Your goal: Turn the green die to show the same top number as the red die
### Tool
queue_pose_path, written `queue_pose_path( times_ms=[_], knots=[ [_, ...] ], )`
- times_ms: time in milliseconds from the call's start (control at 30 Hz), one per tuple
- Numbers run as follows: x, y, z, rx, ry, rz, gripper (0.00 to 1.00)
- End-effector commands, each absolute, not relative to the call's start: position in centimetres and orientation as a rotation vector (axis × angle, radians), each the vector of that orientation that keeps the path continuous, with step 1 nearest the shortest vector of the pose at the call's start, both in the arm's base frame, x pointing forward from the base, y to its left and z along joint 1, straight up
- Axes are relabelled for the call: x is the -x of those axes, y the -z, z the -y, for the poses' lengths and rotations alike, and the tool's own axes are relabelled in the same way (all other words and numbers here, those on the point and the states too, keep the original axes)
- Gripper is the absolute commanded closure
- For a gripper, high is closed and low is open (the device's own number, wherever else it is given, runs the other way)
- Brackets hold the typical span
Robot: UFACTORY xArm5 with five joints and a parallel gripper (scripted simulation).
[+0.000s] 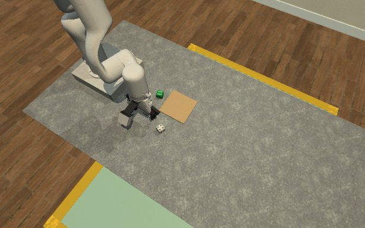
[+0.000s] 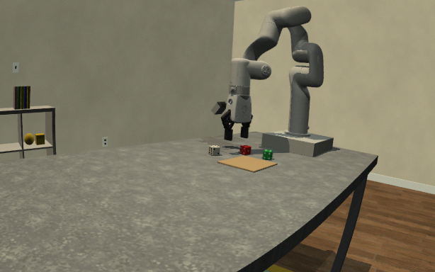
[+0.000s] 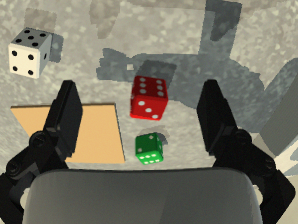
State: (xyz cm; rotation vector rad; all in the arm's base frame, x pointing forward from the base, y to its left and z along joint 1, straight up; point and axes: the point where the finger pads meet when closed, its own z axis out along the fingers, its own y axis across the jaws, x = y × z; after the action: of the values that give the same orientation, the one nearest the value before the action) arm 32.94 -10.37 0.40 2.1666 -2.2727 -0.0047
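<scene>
The green die lies flat beside the mat; its top seems to show six, with a two on a side in the wrist view. The red die lies flat near it; its top seems to show three, with a six on a side. The arm hides it in the top view. The white die shows four on top. The tan mat lies flat. My gripper is open and empty, above table height near the red die.
The robot's base block stands behind the dice. The red die lies between the white and green dice. The mat is on the side of the dice away from the base. The grey table extends beyond the mat.
</scene>
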Motion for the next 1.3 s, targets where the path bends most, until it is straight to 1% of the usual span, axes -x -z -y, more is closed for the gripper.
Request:
queue_pose_path(
  times_ms=[0,333,667,1267],
  knots=[
    [-33.1,-0.5,10.4,-2.168,0.001,2.274,0.0],
    [-33.0,-0.5,7.0,-2.168,0.0,2.274,0.0],
    [-33.0,-0.5,1.2,-2.168,0.0,2.274,0.0],
    [-33.0,-0.5,0.9,-2.168,0.0,2.274,0.0]
  ],
)
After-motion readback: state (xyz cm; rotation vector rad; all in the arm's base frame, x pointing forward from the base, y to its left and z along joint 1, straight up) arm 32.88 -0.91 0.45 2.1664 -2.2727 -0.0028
